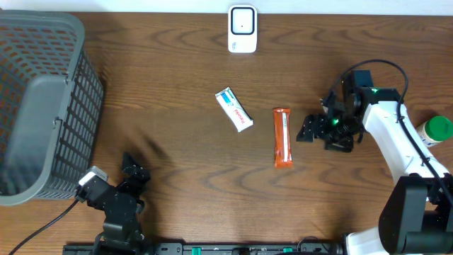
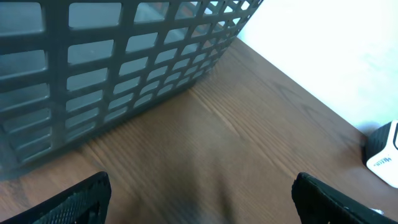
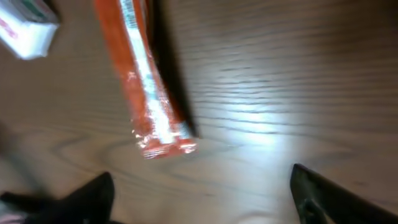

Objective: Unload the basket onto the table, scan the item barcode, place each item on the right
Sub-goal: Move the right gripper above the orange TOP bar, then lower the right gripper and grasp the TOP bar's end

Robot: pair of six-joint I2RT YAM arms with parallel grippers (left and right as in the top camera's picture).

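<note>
An orange wrapped bar (image 1: 282, 137) lies lengthwise on the wooden table, right of centre. In the right wrist view the orange bar (image 3: 140, 81) lies flat, with its crimped end just ahead of my fingers. My right gripper (image 1: 320, 138) is open just right of the bar and holds nothing; only bare wood shows between the right gripper's (image 3: 202, 199) jaws. A white packet (image 1: 234, 109) lies left of the bar. The white scanner (image 1: 242, 29) stands at the table's far edge. My left gripper (image 1: 134, 171) is open and empty near the front left. I see no barcode.
A large grey mesh basket (image 1: 42, 99) fills the left side, and the basket (image 2: 124, 62) sits close ahead of the left gripper (image 2: 202, 202). A green-capped white bottle (image 1: 437, 129) stands at the right edge behind my right arm. The scanner (image 2: 382, 155) shows at the left wrist view's right edge.
</note>
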